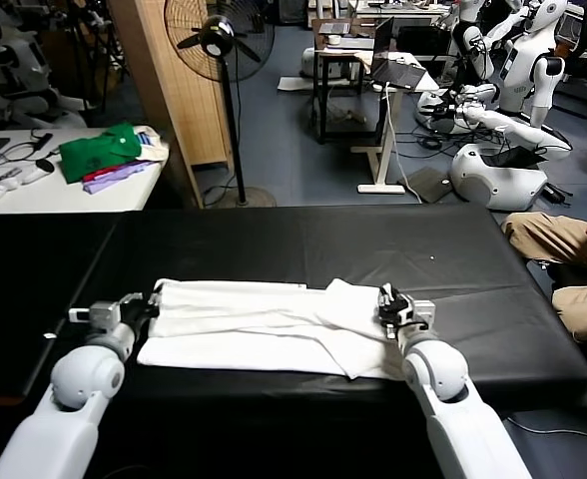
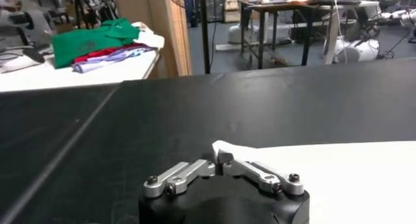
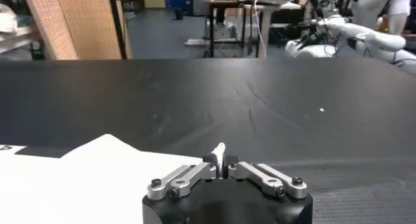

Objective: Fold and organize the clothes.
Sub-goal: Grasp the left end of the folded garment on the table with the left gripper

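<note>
one green shirt (image 1: 100,150) lies on a side table (image 1: 54,190), well beyond the t-shirt (image 1: 264,324).

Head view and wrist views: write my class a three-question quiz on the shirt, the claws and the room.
1. True or false: the white T-shirt lies on the black table.
2. The left claw pinches: A the shirt's corner, B a towel, C nothing.
3. What stands on the floor beyond the table, beside the wooden panel?

Key: 1 true; 2 A; 3 the pedestal fan.
</note>
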Controlling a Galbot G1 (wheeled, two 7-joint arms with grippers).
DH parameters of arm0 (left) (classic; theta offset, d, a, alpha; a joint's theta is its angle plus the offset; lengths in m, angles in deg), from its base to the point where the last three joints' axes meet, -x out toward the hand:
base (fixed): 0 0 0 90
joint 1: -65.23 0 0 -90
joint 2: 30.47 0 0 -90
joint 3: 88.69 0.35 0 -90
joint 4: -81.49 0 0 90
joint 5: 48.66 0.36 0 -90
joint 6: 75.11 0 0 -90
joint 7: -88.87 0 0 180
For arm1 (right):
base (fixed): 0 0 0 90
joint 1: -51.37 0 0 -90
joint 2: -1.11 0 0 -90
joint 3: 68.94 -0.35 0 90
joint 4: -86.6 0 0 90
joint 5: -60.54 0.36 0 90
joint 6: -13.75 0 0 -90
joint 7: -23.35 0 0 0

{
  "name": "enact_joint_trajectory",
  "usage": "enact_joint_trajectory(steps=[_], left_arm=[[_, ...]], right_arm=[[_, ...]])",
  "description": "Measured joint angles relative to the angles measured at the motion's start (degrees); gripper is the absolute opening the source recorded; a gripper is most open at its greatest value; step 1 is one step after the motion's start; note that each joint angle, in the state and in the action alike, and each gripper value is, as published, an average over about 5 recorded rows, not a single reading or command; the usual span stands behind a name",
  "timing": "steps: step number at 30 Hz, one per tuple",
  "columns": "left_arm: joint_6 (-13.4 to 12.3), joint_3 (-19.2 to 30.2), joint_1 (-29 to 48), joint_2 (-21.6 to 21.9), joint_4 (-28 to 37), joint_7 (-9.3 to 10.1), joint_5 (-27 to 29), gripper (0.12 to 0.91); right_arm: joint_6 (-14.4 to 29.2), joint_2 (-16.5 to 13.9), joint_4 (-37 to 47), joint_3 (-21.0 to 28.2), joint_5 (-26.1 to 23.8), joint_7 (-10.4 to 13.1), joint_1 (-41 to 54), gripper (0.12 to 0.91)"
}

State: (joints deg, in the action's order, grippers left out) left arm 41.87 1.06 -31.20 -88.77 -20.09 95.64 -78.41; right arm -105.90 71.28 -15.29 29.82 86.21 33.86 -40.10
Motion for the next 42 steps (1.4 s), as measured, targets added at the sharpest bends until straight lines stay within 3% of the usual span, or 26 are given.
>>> enact_joint_trajectory(steps=[3,7,14,26,29,39,42], left_arm=[[0.20,-0.77,-0.68,0.65,-0.86,0.09,-1.28,0.634],[0.59,-2.05,-2.02,1.18,-2.21,0.23,-4.40,0.777],[1.30,-4.46,-5.65,0.08,-4.14,0.15,-9.48,0.798],[-1.47,-5.11,-11.12,-4.06,-3.22,-1.52,-6.97,0.795],[-1.96,-4.97,-11.25,-4.79,-3.04,-1.69,-5.78,0.738],[-2.13,-4.03,-11.72,-5.52,-4.67,-3.65,-0.66,0.232],[-1.47,-4.05,-11.27,-5.34,-4.64,-4.41,-1.47,0.150]], right_arm=[[-0.21,-1.60,-2.82,-1.34,1.43,-0.34,-1.26,0.739],[-0.37,-3.02,-6.24,-2.94,2.73,-0.81,-3.03,0.793],[-0.41,-3.30,-9.11,-3.42,2.85,-1.15,-4.69,0.798],[-0.63,-4.38,-12.14,-3.48,3.86,-1.08,-5.10,0.798],[-0.58,-4.34,-12.32,-3.46,3.82,-1.12,-5.18,0.798],[-0.52,-3.43,-12.44,-2.96,2.93,-1.44,-4.84,0.798],[-0.58,-3.21,-12.57,-2.92,2.49,-1.46,-4.84,0.798]])
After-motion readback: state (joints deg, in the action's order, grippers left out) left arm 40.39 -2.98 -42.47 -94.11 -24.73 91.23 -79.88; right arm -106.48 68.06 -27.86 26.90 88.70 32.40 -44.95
